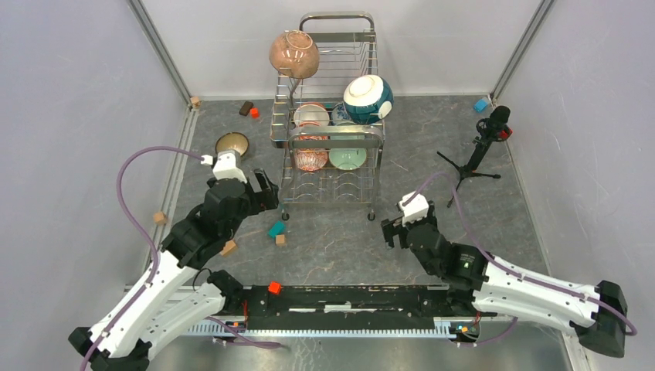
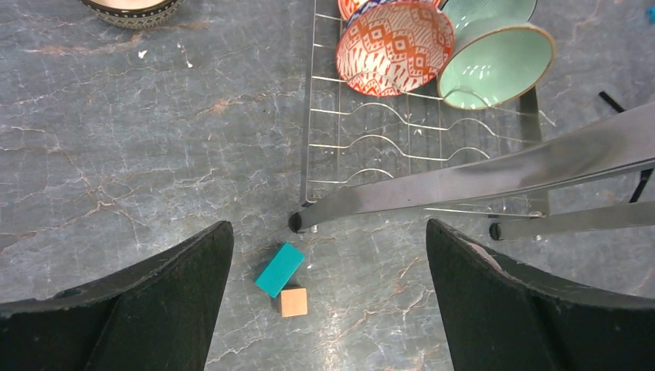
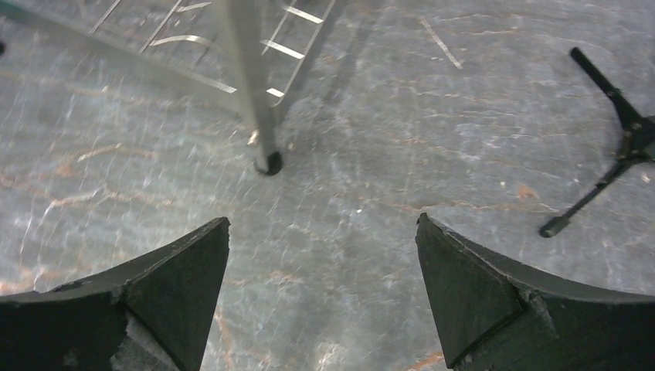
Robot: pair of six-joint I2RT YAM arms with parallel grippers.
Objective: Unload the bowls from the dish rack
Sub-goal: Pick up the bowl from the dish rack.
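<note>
The chrome wire dish rack [image 1: 335, 132] stands at the middle back. On its top tier a pink-brown speckled bowl [image 1: 294, 54] and a teal-and-white bowl [image 1: 368, 99] rest on edge. Lower down sit a red-patterned bowl [image 2: 394, 46], a pale green bowl [image 2: 494, 66] and a white bowl [image 1: 311, 114]. A dark patterned bowl [image 1: 232, 144] sits on the table left of the rack. My left gripper [image 1: 266, 192] hovers open by the rack's front left leg [image 2: 295, 222]. My right gripper [image 1: 392, 230] is open and empty near the front right leg [image 3: 259, 116].
A teal block [image 2: 279, 269] and a tan block [image 2: 293, 301] lie between my left fingers' line of sight. A black mini tripod [image 1: 475, 158] stands right of the rack. More small blocks [image 1: 247, 108] lie scattered by the walls.
</note>
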